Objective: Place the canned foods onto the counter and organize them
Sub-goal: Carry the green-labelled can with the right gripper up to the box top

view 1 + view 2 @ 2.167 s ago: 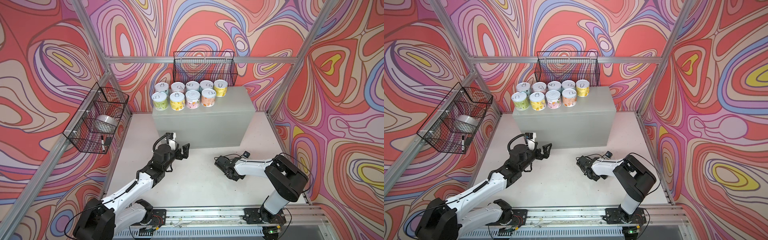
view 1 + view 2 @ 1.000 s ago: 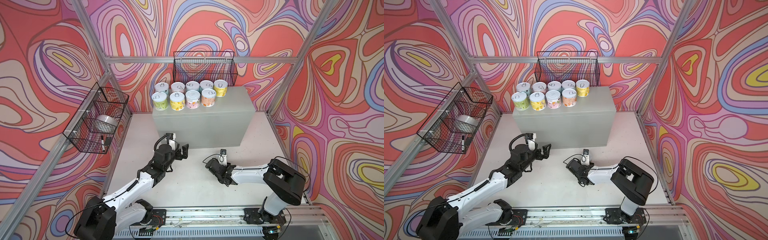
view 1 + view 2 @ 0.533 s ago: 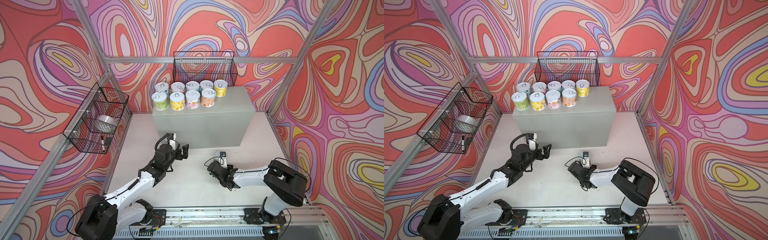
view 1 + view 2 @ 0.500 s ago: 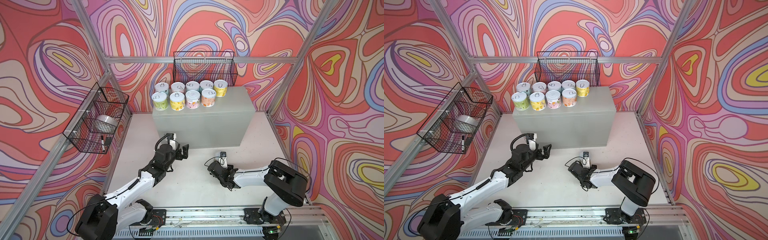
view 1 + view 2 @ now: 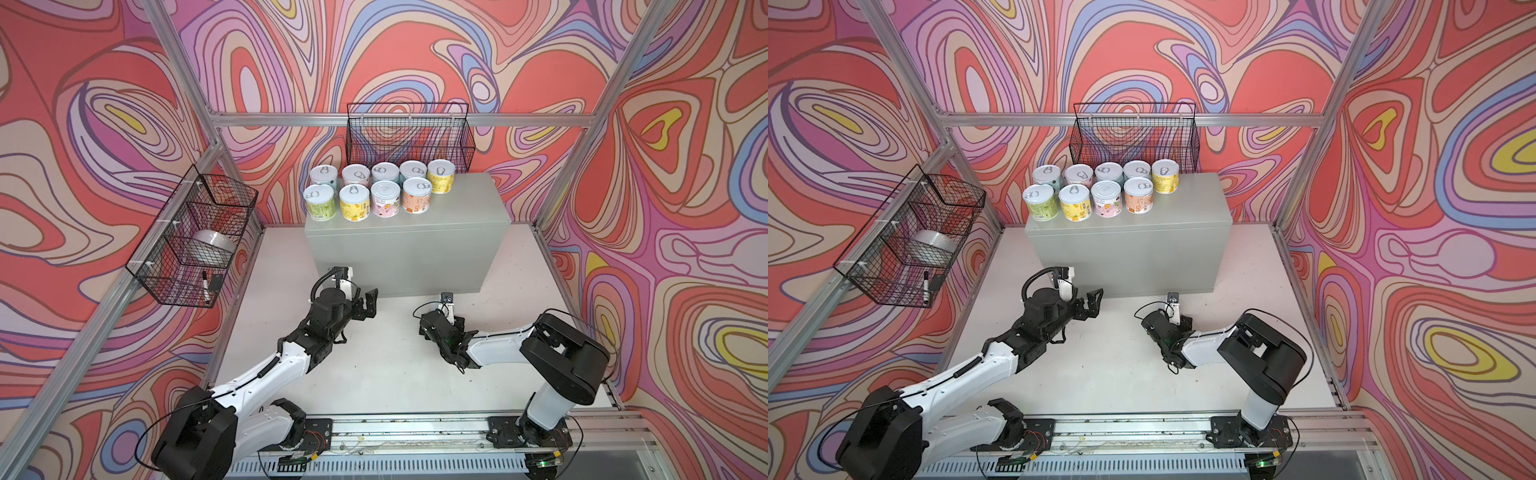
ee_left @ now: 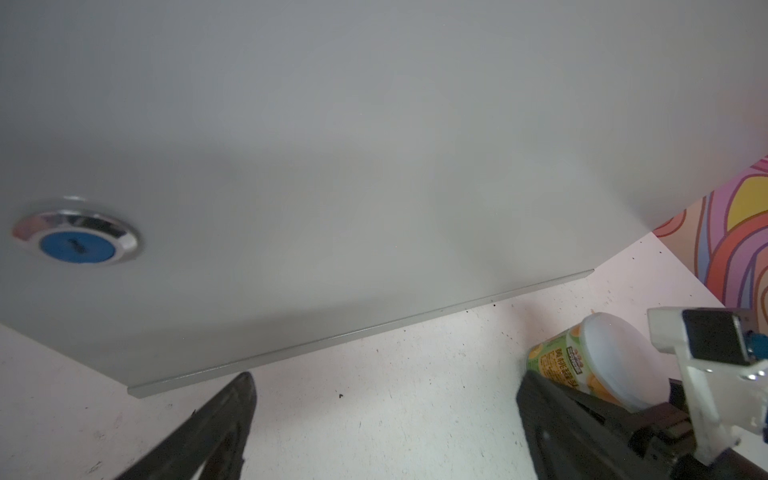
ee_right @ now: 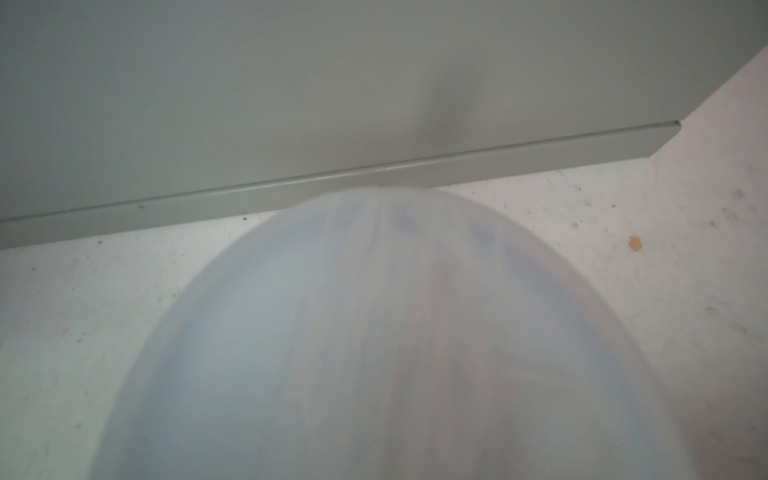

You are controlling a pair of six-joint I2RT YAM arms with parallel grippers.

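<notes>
Swirl-patterned walls enclose a white floor where both arms sit low. The left gripper is spread wide and empty, facing the counter front just ahead of it, likely idle. Above and beyond it, nine cans stand in two tight rows at the counter's left end, leaving room for more. To its right, the last can stands upright under the right gripper, its lid filling that wrist's view. I cannot tell whether the jaws clamp it.

Left end effector wide open
</notes>
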